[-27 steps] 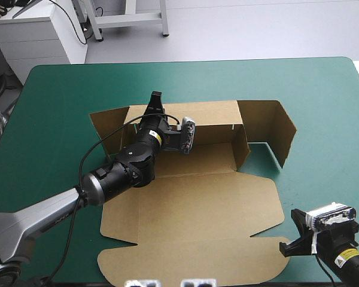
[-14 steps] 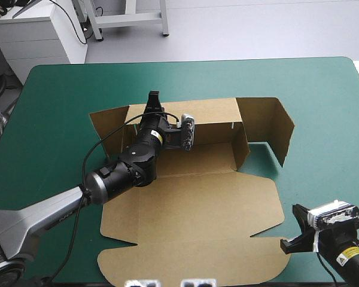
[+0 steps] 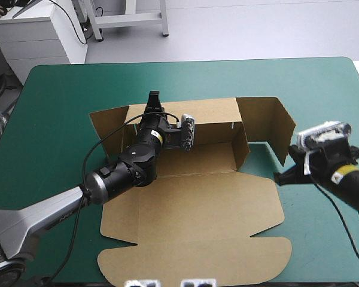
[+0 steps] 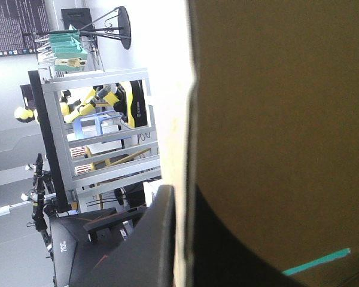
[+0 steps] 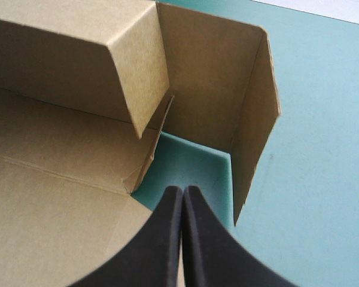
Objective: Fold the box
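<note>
- The brown box (image 3: 191, 209) lies in the middle of the teal-green desk (image 3: 54, 89), partly raised, with most of its sheet still flat.
- At the box's 10 o'clock an end flap (image 3: 106, 124) stands tilted up off the cover.
- The left pincer (image 3: 154, 99) is at about 11 o'clock on the box, on the top edge of the far wall (image 3: 212, 116). In the left wrist view its black fingers (image 4: 158, 239) are all but closed, with the edge of the board pinched between them.
- The far wall stands upright along 12 o'clock. The lid panel (image 3: 191, 260) lies flat toward 6 o'clock, its rounded edge close to the desk's near edge.
- At 2 o'clock a short side wall (image 3: 243, 143) stands upright. Beyond it an outer flap (image 3: 269, 122) also stands, bent round a corner, with a patch of bare cover between the two.
- The right pincer (image 5: 182, 190) is at 3 o'clock, just beside the box's right edge. Its fingers are pressed together into one point and hold nothing. The tip points at the bare patch, near where the flat board ends; it is well above the board and does not touch it.
</note>
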`<action>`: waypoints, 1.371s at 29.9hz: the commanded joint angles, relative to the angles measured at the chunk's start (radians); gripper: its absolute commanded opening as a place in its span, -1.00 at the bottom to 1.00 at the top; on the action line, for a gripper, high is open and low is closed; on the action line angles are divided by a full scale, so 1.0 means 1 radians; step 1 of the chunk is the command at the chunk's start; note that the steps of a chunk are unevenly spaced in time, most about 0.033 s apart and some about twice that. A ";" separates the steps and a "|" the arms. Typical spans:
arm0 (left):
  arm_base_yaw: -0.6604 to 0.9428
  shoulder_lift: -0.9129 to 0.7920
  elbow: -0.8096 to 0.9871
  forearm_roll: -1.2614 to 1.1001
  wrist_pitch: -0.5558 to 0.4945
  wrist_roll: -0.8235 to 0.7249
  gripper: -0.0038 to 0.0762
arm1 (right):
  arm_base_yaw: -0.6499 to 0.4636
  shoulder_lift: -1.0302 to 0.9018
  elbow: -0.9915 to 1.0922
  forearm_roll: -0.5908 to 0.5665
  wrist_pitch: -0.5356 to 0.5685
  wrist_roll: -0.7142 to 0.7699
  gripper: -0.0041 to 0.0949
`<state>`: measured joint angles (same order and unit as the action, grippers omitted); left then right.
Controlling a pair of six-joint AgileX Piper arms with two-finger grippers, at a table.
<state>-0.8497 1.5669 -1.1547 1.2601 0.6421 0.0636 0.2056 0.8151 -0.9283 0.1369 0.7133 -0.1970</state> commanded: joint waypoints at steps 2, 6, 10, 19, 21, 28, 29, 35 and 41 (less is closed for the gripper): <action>-0.001 -0.030 -0.024 0.021 0.012 -0.005 -0.92 | -0.003 0.223 -0.225 -0.002 0.004 -0.048 -0.95; -0.001 -0.030 -0.024 0.021 0.012 -0.005 -0.92 | -0.003 0.398 -0.406 -0.002 0.055 -0.055 -0.95; -0.001 -0.030 -0.024 0.021 0.012 -0.005 -0.92 | -0.003 0.552 -0.568 -0.020 0.097 -0.056 -0.95; -0.001 -0.030 -0.024 0.025 0.012 -0.005 -0.92 | -0.003 0.830 -0.874 -0.111 0.190 -0.056 -0.95; -0.001 -0.030 -0.024 0.025 0.012 -0.005 -0.92 | -0.003 0.875 -0.916 -0.137 0.216 -0.056 -0.95; -0.001 -0.030 -0.039 0.033 0.003 -0.005 -0.92 | -0.026 0.965 -0.946 -0.157 0.310 -0.066 -0.95; -0.001 -0.030 -0.039 0.033 0.003 -0.005 -0.92 | -0.031 0.967 -0.946 -0.144 0.332 -0.073 -0.95; -0.001 -0.030 -0.039 0.025 -0.004 -0.005 -0.92 | -0.064 0.952 -0.946 -0.108 0.429 -0.091 -0.95; -0.001 -0.030 -0.039 0.023 -0.004 -0.005 -0.92 | -0.064 0.950 -0.946 0.033 0.509 -0.142 -0.94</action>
<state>-0.8497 1.5680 -1.1629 1.2590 0.6356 0.0636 0.1470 1.8297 -1.8420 0.0949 1.2163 -0.3063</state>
